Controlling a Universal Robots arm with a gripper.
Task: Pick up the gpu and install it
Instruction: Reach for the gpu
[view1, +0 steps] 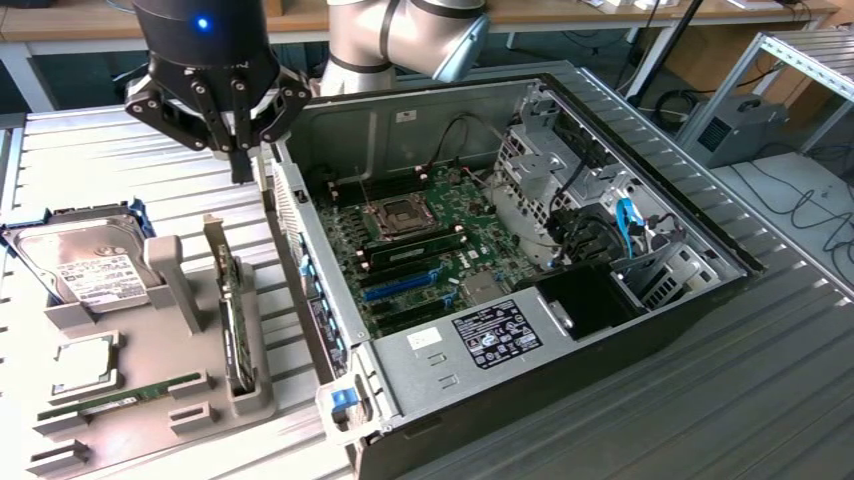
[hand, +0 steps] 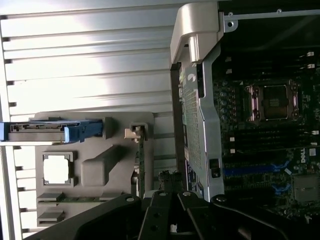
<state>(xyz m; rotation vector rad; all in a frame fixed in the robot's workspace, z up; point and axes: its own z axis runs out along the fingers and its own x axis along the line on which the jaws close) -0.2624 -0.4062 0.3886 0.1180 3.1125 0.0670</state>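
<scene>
The gpu (view1: 235, 322) stands on its edge in a slot of the grey holder (view1: 160, 420), its silver bracket (view1: 214, 235) pointing up at the far end. In the wrist view the gpu (hand: 141, 167) is a thin dark edge with the bracket (hand: 135, 133) at its end. My gripper (view1: 240, 165) hangs above the slatted table, just beyond the bracket end of the card and well clear of it. Its fingers are shut with nothing between them. The gripper (hand: 170, 179) also sits over the gap between the holder and the case wall.
The open computer case (view1: 641, 330) lies at the exterior view's right of the holder, its motherboard (view1: 427, 250) and blue slots (view1: 400, 286) exposed. The holder also carries a hard drive (view1: 87, 268), a square chip (view1: 80, 366) and a green memory stick (view1: 120, 397).
</scene>
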